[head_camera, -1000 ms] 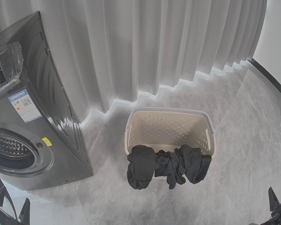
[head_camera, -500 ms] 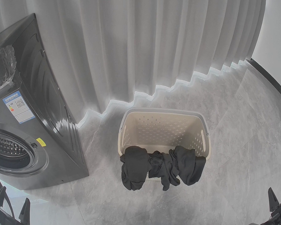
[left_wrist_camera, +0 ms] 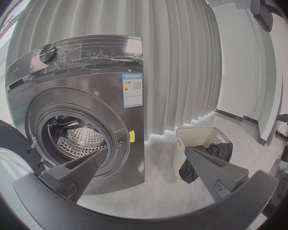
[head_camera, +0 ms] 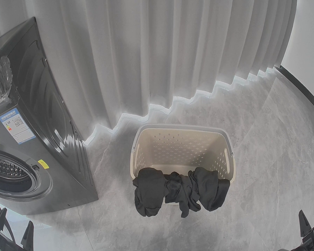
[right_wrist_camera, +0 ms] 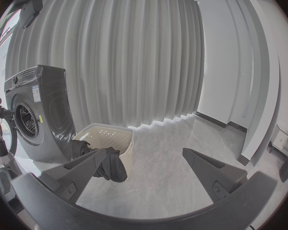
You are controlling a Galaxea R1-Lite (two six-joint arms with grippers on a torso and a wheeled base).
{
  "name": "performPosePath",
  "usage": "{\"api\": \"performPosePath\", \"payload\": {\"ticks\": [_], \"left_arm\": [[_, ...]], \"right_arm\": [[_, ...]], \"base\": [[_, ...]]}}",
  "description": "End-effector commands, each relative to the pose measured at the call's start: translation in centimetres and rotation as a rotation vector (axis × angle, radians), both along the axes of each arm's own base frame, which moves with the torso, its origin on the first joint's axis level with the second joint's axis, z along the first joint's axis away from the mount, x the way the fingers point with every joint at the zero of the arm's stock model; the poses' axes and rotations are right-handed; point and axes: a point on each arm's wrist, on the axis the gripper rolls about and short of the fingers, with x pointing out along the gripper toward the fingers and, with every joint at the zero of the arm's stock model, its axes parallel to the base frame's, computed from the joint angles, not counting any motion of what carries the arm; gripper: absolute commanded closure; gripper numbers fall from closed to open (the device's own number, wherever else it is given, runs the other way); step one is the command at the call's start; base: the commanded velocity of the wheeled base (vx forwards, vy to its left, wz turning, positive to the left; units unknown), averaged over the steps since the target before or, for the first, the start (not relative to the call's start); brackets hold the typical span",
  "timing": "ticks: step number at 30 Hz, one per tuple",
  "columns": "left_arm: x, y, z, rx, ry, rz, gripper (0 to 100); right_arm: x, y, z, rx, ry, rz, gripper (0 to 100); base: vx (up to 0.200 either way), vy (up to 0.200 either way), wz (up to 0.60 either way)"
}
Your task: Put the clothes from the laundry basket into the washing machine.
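A cream plastic laundry basket (head_camera: 182, 147) stands on a grey stone-look floor (head_camera: 268, 164), just in front of a long grey pleated curtain (head_camera: 164, 46). The basket's walls are pierced with rows of small star-shaped holes.

Dark clothes (head_camera: 180, 191) are draped over the basket's near rim. Part of the cloth lies inside and part hangs down the outer wall toward the floor. The folds are bunched together, so it is not possible to tell how many garments there are.

On the robot's left side of the basket stands a dark grey front-loading washing machine (head_camera: 42, 122), with a strip of bare floor between the two. Its round door (left_wrist_camera: 3, 163) is swung open, and the perforated metal drum (left_wrist_camera: 76, 138) shows through the opening. A blue and white label (left_wrist_camera: 132, 90) sits on the front panel, and a small yellow sticker (left_wrist_camera: 132, 136) sits beside the opening. Clear plastic film (left_wrist_camera: 86, 53) is wrapped over the controls along the top.

The left gripper (left_wrist_camera: 144, 150) hangs low in front of the washing machine, near the open door. Its jaws are spread wide and grasp nothing.

The right gripper (right_wrist_camera: 144, 150) hangs low over the floor on the robot's right side of the basket. Its jaws are also released and empty. Both grippers are well apart from the clothes.
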Motion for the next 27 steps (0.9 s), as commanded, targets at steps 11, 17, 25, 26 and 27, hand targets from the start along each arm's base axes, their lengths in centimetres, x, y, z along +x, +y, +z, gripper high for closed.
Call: {"api": "performPosePath", "payload": {"ticks": [11, 17, 25, 26, 27], "left_arm": [[0.0, 0.0, -0.5, 0.002, 0.004, 0.002, 0], [0.0, 0.0, -0.5, 0.002, 0.004, 0.0, 0], [0.0, 0.0, -0.5, 0.0, 0.004, 0.002, 0], [0.0, 0.0, -0.5, 0.0, 0.004, 0.002, 0], [0.0, 0.0, -0.5, 0.0, 0.004, 0.002, 0]], "right_arm": [[-0.9, 0.0, 10.1, 0.037, -0.157, 0.039, 0], [4.0, 0.7, 10.3, 0.296, 0.225, 0.341, 0], [11.2, 2.2, 9.0, 0.327, 0.521, 0.371, 0], [12.3, 2.5, 8.9, 0.326, 0.532, 0.374, 0], [13.3, 2.7, 8.8, 0.33, 0.542, 0.371, 0]], "base": [[0.0, 0.0, 0.0], [0.0, 0.0, 0.0], [0.0, 0.0, 0.0], [0.0, 0.0, 0.0], [0.0, 0.0, 0.0]]}}
